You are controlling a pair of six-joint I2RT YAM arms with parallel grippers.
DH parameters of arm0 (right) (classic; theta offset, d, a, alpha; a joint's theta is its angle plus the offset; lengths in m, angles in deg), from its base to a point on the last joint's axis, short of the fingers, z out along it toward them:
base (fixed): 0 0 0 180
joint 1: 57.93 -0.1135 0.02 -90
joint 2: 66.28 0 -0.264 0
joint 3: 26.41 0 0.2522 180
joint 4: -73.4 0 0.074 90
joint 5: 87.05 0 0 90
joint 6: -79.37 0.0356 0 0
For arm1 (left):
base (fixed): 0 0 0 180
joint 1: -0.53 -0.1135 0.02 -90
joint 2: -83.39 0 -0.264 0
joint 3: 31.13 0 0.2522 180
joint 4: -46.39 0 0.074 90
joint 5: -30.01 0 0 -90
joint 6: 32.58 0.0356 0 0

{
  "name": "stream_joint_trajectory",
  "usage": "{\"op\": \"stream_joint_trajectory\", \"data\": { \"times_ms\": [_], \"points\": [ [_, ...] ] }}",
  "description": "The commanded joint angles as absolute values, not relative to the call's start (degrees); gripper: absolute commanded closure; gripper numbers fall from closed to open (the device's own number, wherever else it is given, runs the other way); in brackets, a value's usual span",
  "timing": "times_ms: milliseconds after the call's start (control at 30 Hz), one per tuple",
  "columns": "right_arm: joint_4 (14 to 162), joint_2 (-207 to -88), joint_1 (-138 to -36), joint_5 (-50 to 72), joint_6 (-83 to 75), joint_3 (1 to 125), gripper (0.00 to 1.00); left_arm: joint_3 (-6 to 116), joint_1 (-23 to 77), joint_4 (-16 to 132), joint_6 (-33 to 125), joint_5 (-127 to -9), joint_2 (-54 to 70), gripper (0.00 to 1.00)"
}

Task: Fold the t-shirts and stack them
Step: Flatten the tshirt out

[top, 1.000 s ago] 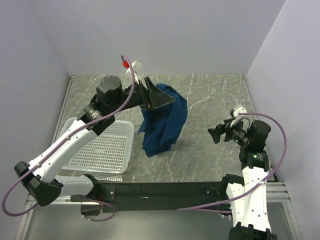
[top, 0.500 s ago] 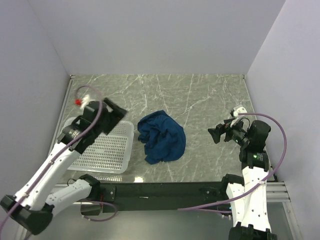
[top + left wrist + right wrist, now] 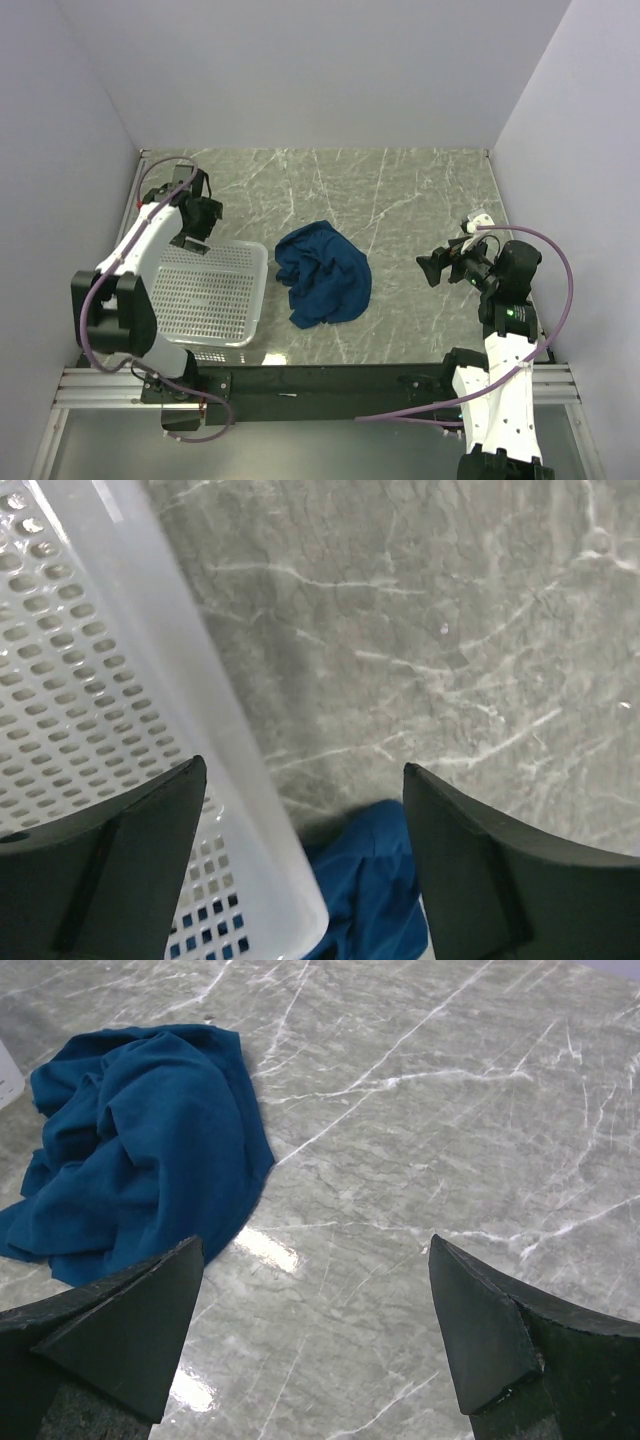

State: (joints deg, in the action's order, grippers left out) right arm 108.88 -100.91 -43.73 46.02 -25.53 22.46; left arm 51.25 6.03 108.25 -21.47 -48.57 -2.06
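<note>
Crumpled t-shirt (image 3: 324, 272) beside basket (image 3: 205, 300)

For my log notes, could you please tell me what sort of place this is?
Probably a robot test cell: plain walls enclose a marbled table, holding a crumpled t-shirt and a white mesh basket.

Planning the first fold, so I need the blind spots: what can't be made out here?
- Top view: the t-shirt lies crumpled; its own folds hide sleeves, collar and any print.
- Left wrist view: the bottom edge and the basket rim cut off all but a bit of the t-shirt.
- Right wrist view: the basket is only a sliver at the left edge.
</note>
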Motion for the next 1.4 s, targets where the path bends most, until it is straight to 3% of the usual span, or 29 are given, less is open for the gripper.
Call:
{"op": "stream_joint_trajectory", "data": {
  "times_ms": [0, 200, 300, 333, 433, 567, 767, 967, 1367],
  "points": [
    [107.6, -100.5, -43.3, 45.8, -26.1, 23.2, 0.01, 55.8, 5.6, 110.6, -20.9, -47.7, -5.5, 0.16],
    [107.6, -99.8, -43.3, 45.2, -26.1, 23.2, 0.01, 58.2, 5.9, 110.7, -15.0, -51.2, -13.7, 0.33],
    [107.6, -99.8, -43.3, 45.1, -26.0, 23.2, 0.01, 58.0, 6.2, 107.3, -9.0, -52.3, -14.6, 0.49],
    [107.6, -99.8, -43.3, 45.1, -26.0, 23.3, 0.01, 57.8, 6.1, 105.0, -6.5, -53.3, -14.6, 0.72],
    [107.6, -99.9, -43.3, 45.1, -26.0, 23.4, 0.01, 57.7, 6.0, 95.7, 7.7, -56.7, -14.5, 1.0],
    [107.6, -99.8, -43.3, 44.9, -26.1, 23.4, 0.01, 59.0, 6.0, 86.1, 30.9, -55.9, -14.4, 0.99],
    [107.6, -100.0, -43.3, 45.0, -26.0, 23.5, 0.01, 74.3, 5.5, 91.7, 49.6, -56.3, -26.1, 1.0],
    [107.8, -100.2, -43.3, 45.2, -26.1, 23.6, 0.01, 87.3, 5.4, 96.2, 59.5, -52.5, -36.8, 1.0],
    [108.0, -102.4, -43.3, 45.8, -26.3, 23.6, 0.01, 102.2, 4.1, 96.1, 61.9, -46.3, -48.9, 0.95]
  ]
}}
